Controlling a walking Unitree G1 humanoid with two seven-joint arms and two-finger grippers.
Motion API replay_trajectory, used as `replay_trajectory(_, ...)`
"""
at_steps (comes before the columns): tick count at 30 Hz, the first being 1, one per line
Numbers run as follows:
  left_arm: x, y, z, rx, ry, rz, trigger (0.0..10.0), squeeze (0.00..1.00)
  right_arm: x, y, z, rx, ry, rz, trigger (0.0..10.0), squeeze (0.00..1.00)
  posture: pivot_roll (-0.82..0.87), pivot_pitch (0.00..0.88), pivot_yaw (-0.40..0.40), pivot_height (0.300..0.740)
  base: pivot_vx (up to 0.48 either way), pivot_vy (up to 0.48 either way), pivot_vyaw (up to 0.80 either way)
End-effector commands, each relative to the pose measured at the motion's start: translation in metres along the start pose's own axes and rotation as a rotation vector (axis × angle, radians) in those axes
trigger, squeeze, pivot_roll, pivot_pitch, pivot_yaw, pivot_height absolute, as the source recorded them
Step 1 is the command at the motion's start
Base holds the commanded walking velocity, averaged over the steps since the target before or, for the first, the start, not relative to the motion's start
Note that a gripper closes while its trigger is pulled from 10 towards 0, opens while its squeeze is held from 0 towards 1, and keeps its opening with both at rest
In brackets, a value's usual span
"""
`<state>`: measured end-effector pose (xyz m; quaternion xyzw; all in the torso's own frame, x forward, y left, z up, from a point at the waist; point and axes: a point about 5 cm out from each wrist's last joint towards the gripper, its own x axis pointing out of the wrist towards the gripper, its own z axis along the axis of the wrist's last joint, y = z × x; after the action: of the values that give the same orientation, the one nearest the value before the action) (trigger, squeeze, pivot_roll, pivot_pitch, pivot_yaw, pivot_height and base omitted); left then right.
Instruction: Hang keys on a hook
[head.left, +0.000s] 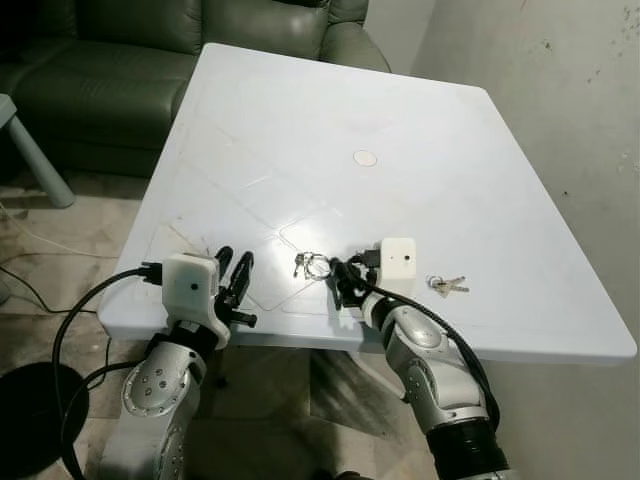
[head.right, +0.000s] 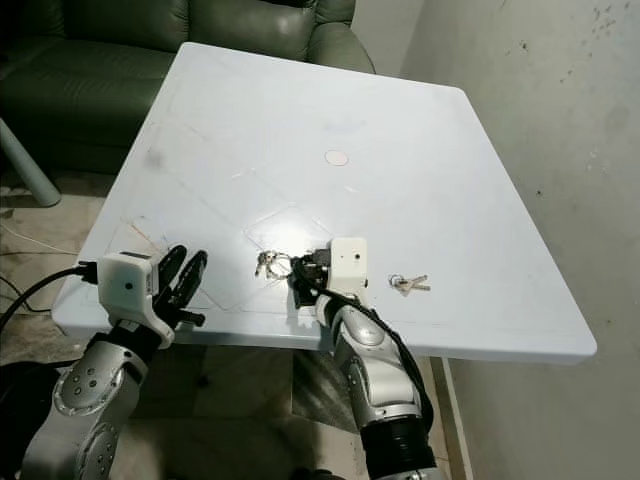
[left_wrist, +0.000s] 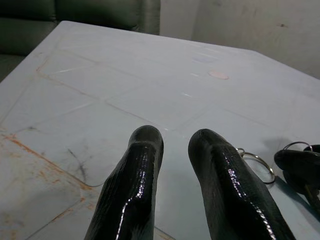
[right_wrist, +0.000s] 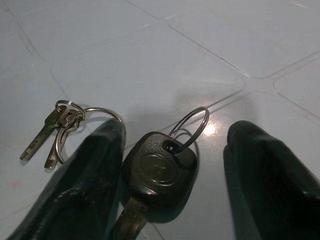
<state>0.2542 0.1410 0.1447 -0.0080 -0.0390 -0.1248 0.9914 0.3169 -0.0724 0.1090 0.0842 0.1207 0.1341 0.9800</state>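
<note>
White and glossy, the plastic table (head.left: 420, 120) stands before a dark green sofa (head.left: 120, 60) and beside a bare plaster wall (head.left: 560, 80); the right gripper (right_wrist: 172, 150) rests low near the table's front edge with its two fingers spread wide and holding nothing; between them lies a black-headed car key (right_wrist: 159, 172) with a wire ring (right_wrist: 189, 129) through its head, close against one finger and well clear of the other; just beyond that finger lies a second ring with two small metal keys (right_wrist: 52, 132); whether the two rings are linked cannot be told; off to the gripper's right, apart from it, lies another small pair of keys (head.left: 447, 285); the left gripper (head.left: 233, 280) hovers at the front edge well to the left, fingers a little apart and empty. To do the pick well, I judge the right gripper should shift so the black head sits centred between the fingers, then close on the head rather than the thin ring, pressing lightly since the slick surface may let it skid. The key's blade is cut off at the frame edge; no hook can be made out anywhere, so where the keys must go is unknown.
</note>
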Motion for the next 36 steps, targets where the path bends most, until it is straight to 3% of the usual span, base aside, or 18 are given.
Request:
replay_trajectory(1,-0.0004,-0.0045,0.0025,0.004,-0.007,-0.014,10.0,0.00,-0.0020,-0.0035,-0.0017,0.003,0.007,-0.013,0.0,0.00,0.06,0.149,-0.164,0.740,0.000,0.000,0.00)
replay_trajectory(24,0.0011,-0.0048,0.0029,0.012,-0.012,-0.011,10.0,0.00,-0.0021,-0.0030,-0.0008,0.027,0.000,-0.018,0.0,0.00,0.06,0.143,-0.158,0.740,0.000,0.000,0.00)
replay_trajectory(25,0.0011,-0.0049,0.0028,0.012,-0.012,-0.011,10.0,0.00,-0.0021,-0.0030,-0.0007,0.028,-0.001,-0.017,0.7,0.00,0.06,0.144,-0.159,0.740,0.000,0.000,0.00)
replay_trajectory(26,0.0012,-0.0049,0.0026,0.012,-0.012,-0.010,10.0,0.00,-0.0020,-0.0031,-0.0007,0.029,-0.001,-0.017,3.5,0.00,0.06,0.144,-0.159,0.740,0.000,0.000,0.00)
replay_trajectory(27,0.0012,-0.0049,0.0025,0.012,-0.012,-0.010,10.0,0.00,-0.0017,-0.0029,-0.0006,0.028,-0.001,-0.015,10.0,0.00,0.06,0.144,-0.160,0.740,0.000,0.000,0.00)
replay_trajectory(36,0.0016,-0.0051,0.0026,0.013,-0.013,-0.007,10.0,0.00,-0.0011,-0.0039,0.0008,0.045,-0.010,-0.010,10.0,0.00,0.06,0.144,-0.159,0.740,0.000,0.000,0.00)
